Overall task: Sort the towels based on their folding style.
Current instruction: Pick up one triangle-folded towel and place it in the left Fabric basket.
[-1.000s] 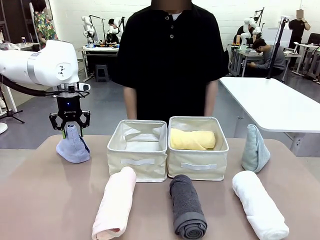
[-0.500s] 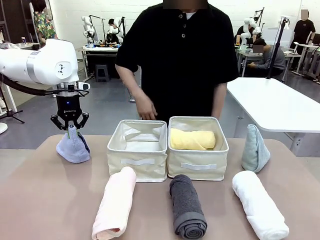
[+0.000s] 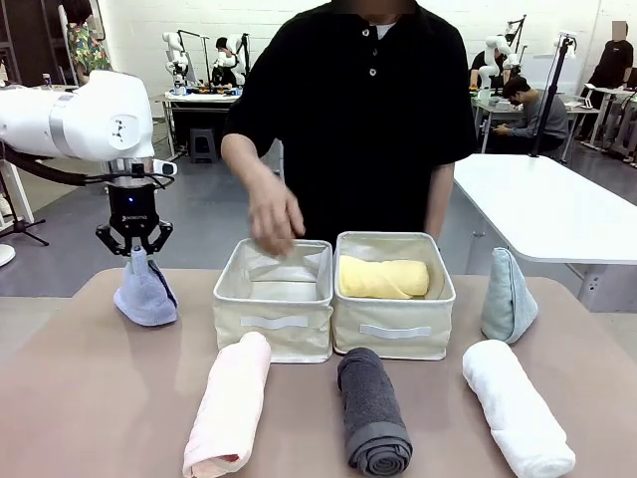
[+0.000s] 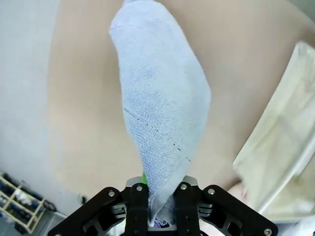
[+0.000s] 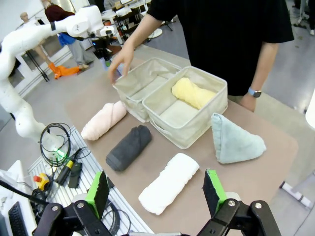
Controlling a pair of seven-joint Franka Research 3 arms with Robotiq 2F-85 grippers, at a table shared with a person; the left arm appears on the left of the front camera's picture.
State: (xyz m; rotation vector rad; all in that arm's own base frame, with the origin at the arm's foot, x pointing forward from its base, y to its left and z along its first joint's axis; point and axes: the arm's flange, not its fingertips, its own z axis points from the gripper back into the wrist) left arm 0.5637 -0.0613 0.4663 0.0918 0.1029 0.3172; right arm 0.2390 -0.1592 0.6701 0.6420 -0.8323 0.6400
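- Towels came in 2 folding styles on the table [image 3: 80, 398]: 4 rolls and 2 cones.
- The lavender-blue cone [image 3: 145, 294] stood at the table's 10 o'clock, near the left bin [image 3: 274, 324] but apart from it.
- The left gripper [image 3: 136, 251] was clenched on that cone's peak from straight above. In the left wrist view the terry was pinched tight between the fingers. The peak was probably chosen as the cone's only narrow part, and a hold there should keep the fold intact.
- Whether the cone's base rested on the table or hung just clear, I could not tell.
- The yellow roll [image 3: 383, 278] lay inside the right bin [image 3: 393, 334], so that bin looked meant for rolls. The left bin held no towel and was likely meant for cones.
- The person's hand [image 3: 274, 217] hovered over the left bin's far rim, perhaps indicating it.
- The pink roll [image 3: 231, 403], dark grey roll [image 3: 373, 410] and white roll [image 3: 516, 406] lay at 7, 6 and 5 o'clock, unsorted.
- The pale teal cone [image 3: 508, 297] stood upright at 2 o'clock, near the right bin.
- The right gripper [image 5: 157, 189] was spread wide and held nothing, high above the near edge, seemingly kept out of the way.
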